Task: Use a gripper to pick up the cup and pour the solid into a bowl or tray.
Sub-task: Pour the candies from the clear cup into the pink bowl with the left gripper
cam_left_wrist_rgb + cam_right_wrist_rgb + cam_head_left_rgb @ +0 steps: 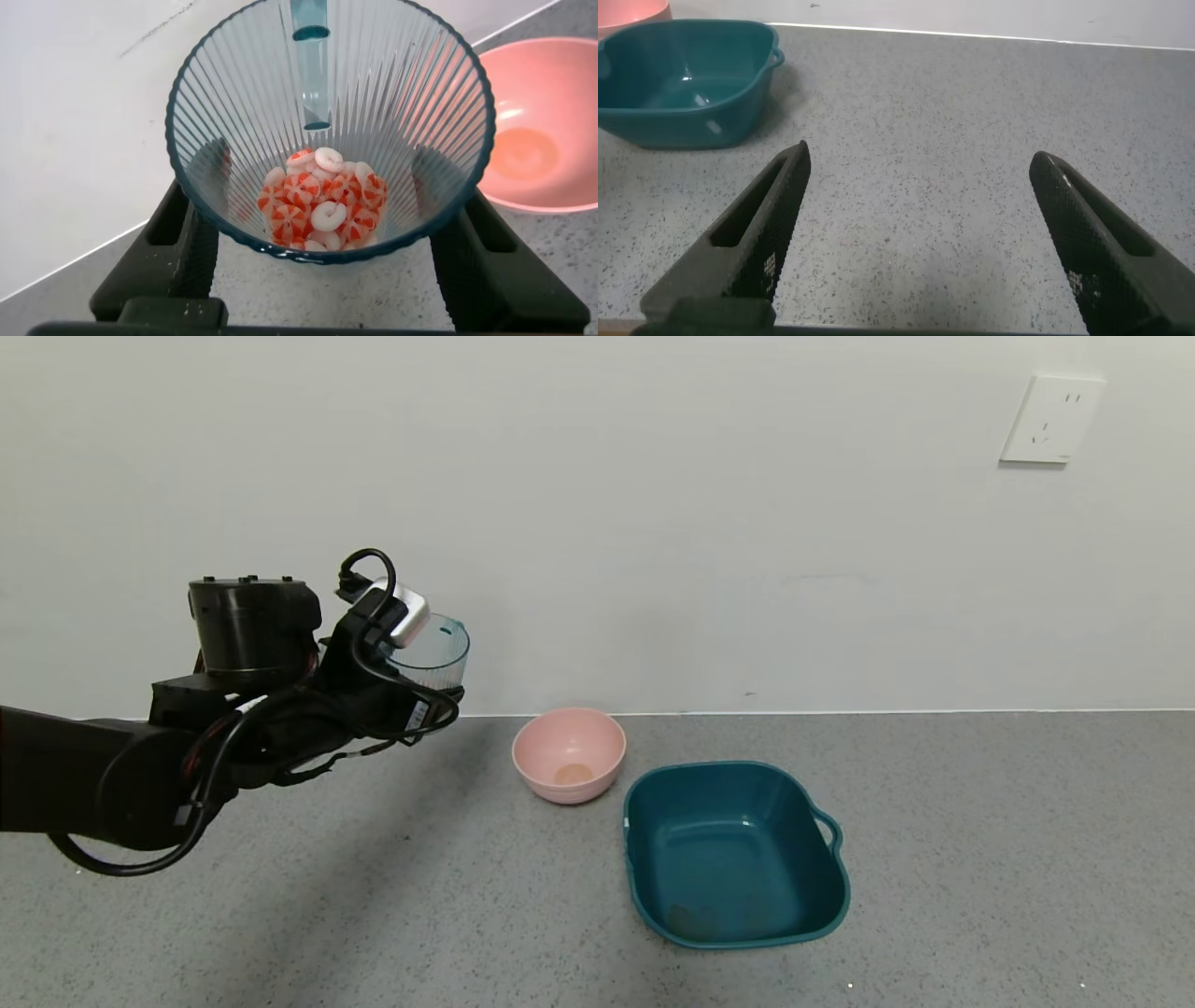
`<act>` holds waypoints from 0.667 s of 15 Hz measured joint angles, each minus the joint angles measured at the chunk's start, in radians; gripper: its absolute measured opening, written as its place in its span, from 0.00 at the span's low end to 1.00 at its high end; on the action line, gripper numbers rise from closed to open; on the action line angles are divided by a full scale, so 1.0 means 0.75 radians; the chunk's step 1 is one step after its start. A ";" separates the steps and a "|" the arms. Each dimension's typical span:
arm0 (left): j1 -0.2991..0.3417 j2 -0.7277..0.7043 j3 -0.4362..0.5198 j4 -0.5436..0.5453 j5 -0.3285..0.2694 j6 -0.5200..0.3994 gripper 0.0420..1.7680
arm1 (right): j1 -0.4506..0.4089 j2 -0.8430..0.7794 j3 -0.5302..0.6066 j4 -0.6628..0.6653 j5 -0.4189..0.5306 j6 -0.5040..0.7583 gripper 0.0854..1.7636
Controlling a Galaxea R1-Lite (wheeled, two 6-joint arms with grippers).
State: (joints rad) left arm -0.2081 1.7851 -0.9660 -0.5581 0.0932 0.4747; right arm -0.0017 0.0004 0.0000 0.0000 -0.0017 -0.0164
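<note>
My left gripper (425, 677) is shut on the ribbed blue-green cup (434, 655) and holds it in the air, left of and above the pale pink bowl (569, 754). In the left wrist view the cup (329, 84) sits between the two black fingers (187, 238), and the orange-and-white round pieces (322, 201) lie heaped in its bottom. The pink bowl (537, 140) shows beyond the cup's rim, with a faint orange patch at its bottom. My right gripper (920, 163) is open and empty over bare grey table; it is out of the head view.
A dark teal square basin (735, 852) with handles stands right of and nearer than the pink bowl; it also shows in the right wrist view (682, 84). The grey speckled table (980, 859) ends at a white wall with a socket (1051, 418).
</note>
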 joint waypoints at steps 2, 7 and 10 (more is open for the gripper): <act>-0.019 0.015 -0.081 0.114 0.031 0.089 0.73 | 0.000 0.000 0.000 0.000 0.000 0.000 0.97; -0.089 0.123 -0.226 0.165 0.190 0.323 0.73 | 0.000 0.000 0.000 0.000 0.000 0.000 0.97; -0.141 0.209 -0.292 0.160 0.306 0.445 0.73 | 0.001 0.000 0.000 0.000 0.000 0.000 0.97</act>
State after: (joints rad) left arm -0.3140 1.9421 -1.1853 -0.4381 0.3223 0.8081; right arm -0.0013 0.0004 0.0000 0.0000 -0.0017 -0.0164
